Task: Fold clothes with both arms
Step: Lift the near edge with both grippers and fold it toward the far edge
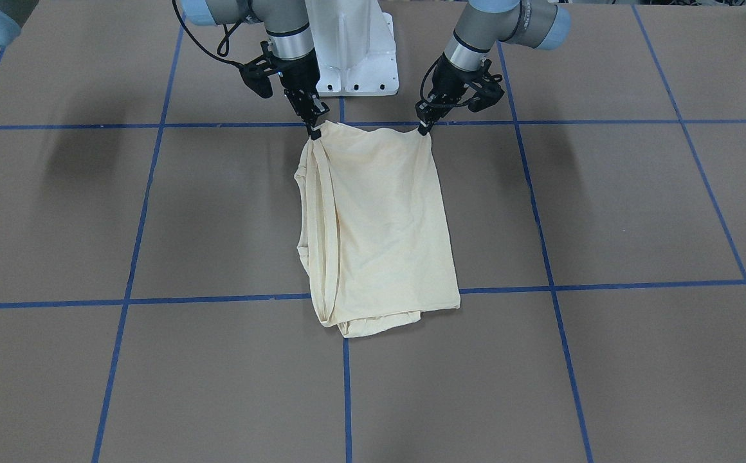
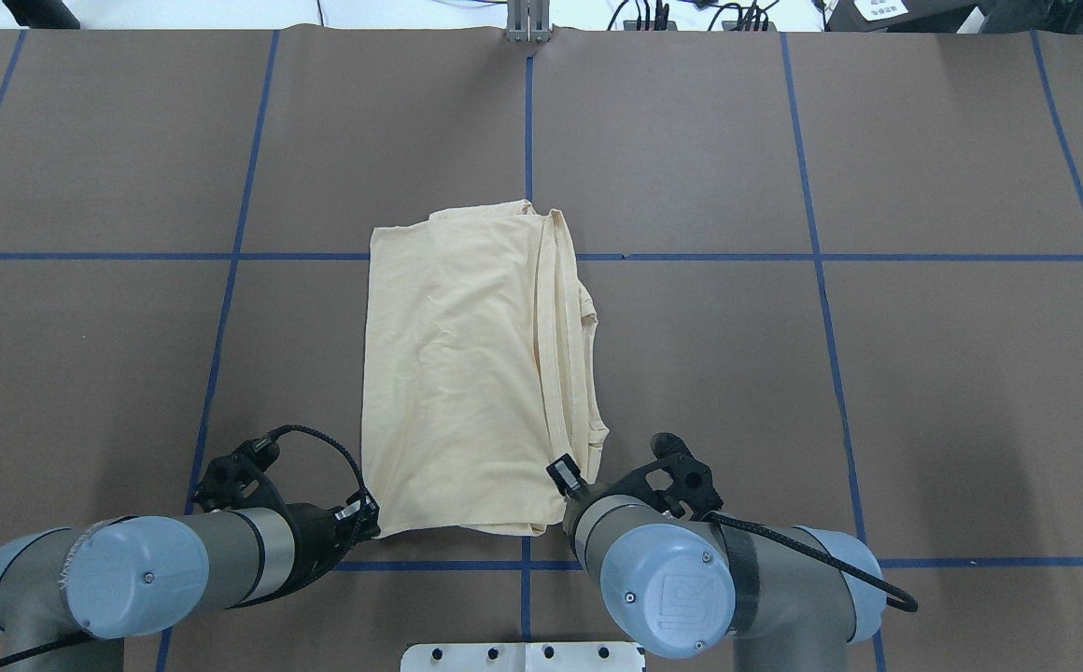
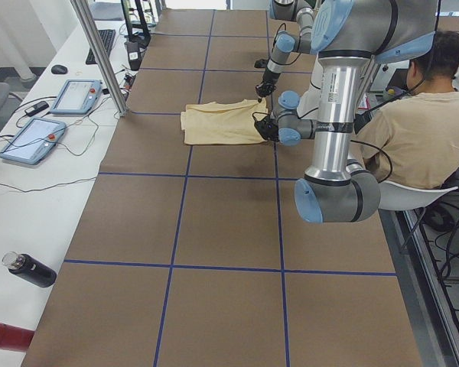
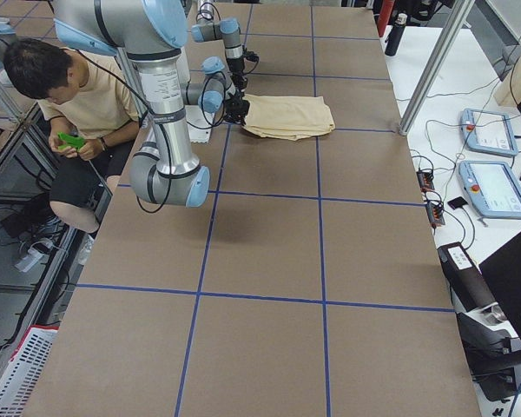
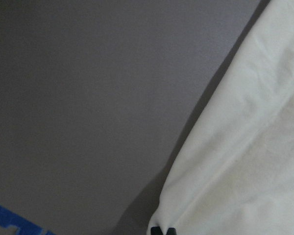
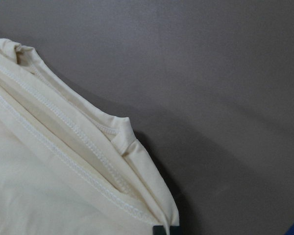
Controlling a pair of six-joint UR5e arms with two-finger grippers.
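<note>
The brown table (image 1: pixel 604 206), crossed by blue tape lines (image 1: pixel 218 299), fills the front-facing view. At its centre lies the cream T-shirt (image 1: pixel 386 218), folded into a tall rectangle. Its stitched hems are layered along the left side of the shirt, and its lower edge lies just below a horizontal tape line. The right arm (image 1: pixel 286 35) enters at the upper left of centre and the left arm (image 1: pixel 501 26) at the upper right. The right gripper (image 1: pixel 314 130) pinches the shirt's top left corner, its fingers pressed together on the cloth. The left gripper (image 1: pixel 424 127) pinches the top right corner in the same way. In each wrist view, dark fingertips clamp the fabric at the bottom edge of the frame.
</note>
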